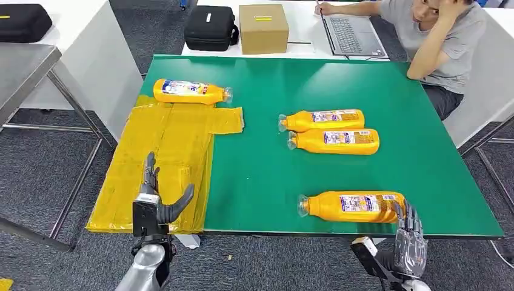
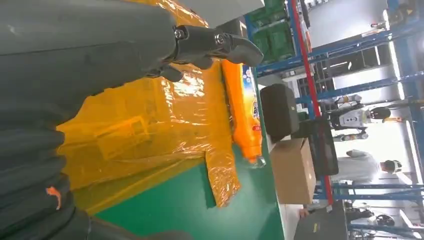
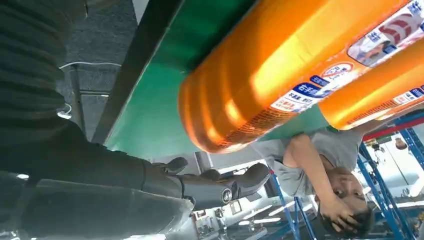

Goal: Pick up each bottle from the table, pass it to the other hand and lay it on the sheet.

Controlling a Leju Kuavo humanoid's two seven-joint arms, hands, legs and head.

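I have my left hand (image 1: 156, 203) raised over the near edge of the yellow sheet (image 1: 163, 163), fingers (image 1: 149, 167) spread apart and holding nothing. In the left wrist view the fingers jut out over the crinkled sheet, clear of it. One bottle (image 1: 191, 91) already lies on its side along the sheet's far edge, cap toward the green tabletop (image 1: 418, 157).

My right hand (image 1: 409, 239) sits at the near edge of the tabletop, just in front of the base of the nearest bottle (image 1: 353, 206). Its fingers (image 1: 407, 215) are open and upright, close to the bottle's bottom end (I cannot tell if they touch it), and they grip nothing. The right wrist view shows that ribbed orange base looming just above the fingers (image 3: 240, 182).

Two more bottles (image 1: 322, 120) (image 1: 335, 140) lie side by side mid-table, caps pointing toward the sheet.

A person (image 1: 436, 36) sits at the far side with a laptop (image 1: 351, 33), beside a cardboard box (image 1: 263, 27) and a black case (image 1: 210, 27).
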